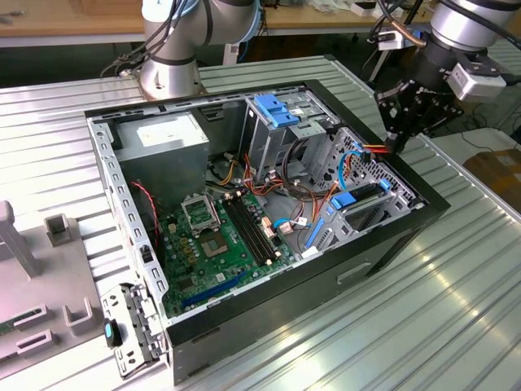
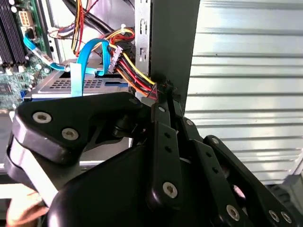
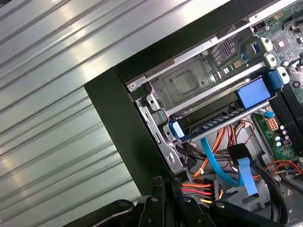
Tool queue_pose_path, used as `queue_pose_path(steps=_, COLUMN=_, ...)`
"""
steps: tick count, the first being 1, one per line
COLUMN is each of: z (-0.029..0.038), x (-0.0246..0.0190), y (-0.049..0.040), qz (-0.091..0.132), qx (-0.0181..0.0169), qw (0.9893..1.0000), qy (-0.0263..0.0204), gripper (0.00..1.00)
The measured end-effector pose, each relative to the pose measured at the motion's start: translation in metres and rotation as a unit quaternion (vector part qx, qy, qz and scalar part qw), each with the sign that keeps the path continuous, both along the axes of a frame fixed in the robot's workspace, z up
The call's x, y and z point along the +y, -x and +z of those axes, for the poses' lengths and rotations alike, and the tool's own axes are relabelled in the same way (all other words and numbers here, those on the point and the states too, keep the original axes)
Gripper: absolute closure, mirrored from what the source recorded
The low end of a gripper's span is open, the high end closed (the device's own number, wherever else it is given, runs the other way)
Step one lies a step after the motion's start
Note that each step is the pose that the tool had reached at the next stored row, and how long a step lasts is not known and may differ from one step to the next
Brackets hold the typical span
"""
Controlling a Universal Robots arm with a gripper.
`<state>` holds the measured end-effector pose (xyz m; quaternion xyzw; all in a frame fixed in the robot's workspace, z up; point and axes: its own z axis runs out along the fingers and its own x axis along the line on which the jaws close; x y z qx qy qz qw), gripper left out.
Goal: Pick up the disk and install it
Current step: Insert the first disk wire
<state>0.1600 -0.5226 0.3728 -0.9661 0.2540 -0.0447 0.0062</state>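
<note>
The disk (image 3: 215,124) sits inside the metal drive cage of the open computer case (image 1: 391,236), near the case's front corner. In the first wrist view it is a flat dark slab with bright blue plastic rails; most of it is tucked under the grey metal, so I can see just one long edge and the blue ends. In the exterior view it shows as a dark strip with a blue tab (image 1: 358,198).

The hand (image 1: 397,140) is black, made of jointed metal bars with round screws. It hangs right over the case's edge beside the cage, at the exterior view's right. Its two fingers are nearly closed, and the tips hold a bunch of red, yellow and orange wires (image 2: 137,78). The wires are pinched between them.

A flat, shiny blue ribbon cable (image 2: 78,66) loops near the wires. The green board (image 1: 220,240) lies on the case floor. The bench (image 1: 456,285) is ribbed silver metal with bright glare.
</note>
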Motion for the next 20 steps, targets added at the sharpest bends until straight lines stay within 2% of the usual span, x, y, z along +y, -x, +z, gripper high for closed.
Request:
queue_pose_path(steps=1, z=0.0000, x=0.0000, y=0.0000, qz=-0.014, qx=0.0001, qw=0.9999, qy=0.0001, gripper=0.84)
queue_pose_path(steps=3, z=0.0000, x=0.0000, y=0.0000, qz=-0.045, qx=0.0004, qw=0.9990, qy=0.0001, gripper=0.84)
queue_pose_path(steps=4, z=0.0000, x=0.0000, y=0.0000, qz=-0.064, qx=0.0004, qw=0.9980, qy=0.0002, gripper=0.84)
queue_pose_path(steps=5, z=0.0000, x=0.0000, y=0.0000, qz=-0.084, qx=0.0005, qw=0.9964, qy=0.0002, gripper=0.84)
queue_pose_path(steps=6, z=-0.0001, x=0.0000, y=0.0000, qz=-0.097, qx=0.0004, qw=0.9953, qy=0.0004, gripper=0.84)
queue_pose_path(steps=11, z=-0.0001, x=0.0000, y=0.0122, qz=-0.102, qx=0.0005, qw=0.9948, qy=0.0005, gripper=0.84)
queue_pose_path(steps=13, z=-0.0003, x=0.0000, y=0.0145, qz=-0.105, qx=0.0005, qw=0.9945, qy=0.0004, gripper=0.84)
queue_pose_path(steps=14, z=-0.0007, x=0.0000, y=0.0146, qz=-0.118, qx=0.0005, qw=0.9930, qy=0.0003, gripper=0.84)
queue_pose_path(steps=16, z=-0.0008, x=0.0000, y=0.0147, qz=-0.135, qx=0.0005, qw=0.9909, qy=0.0004, gripper=0.84)
queue_pose_path(steps=17, z=-0.0011, x=0.0000, y=0.0147, qz=-0.149, qx=0.0005, qw=0.9889, qy=0.0004, gripper=0.84)
queue_pose_path(steps=20, z=-0.0015, x=0.0000, y=0.0147, qz=-0.173, qx=0.0005, qw=0.9849, qy=0.0004, gripper=0.84)
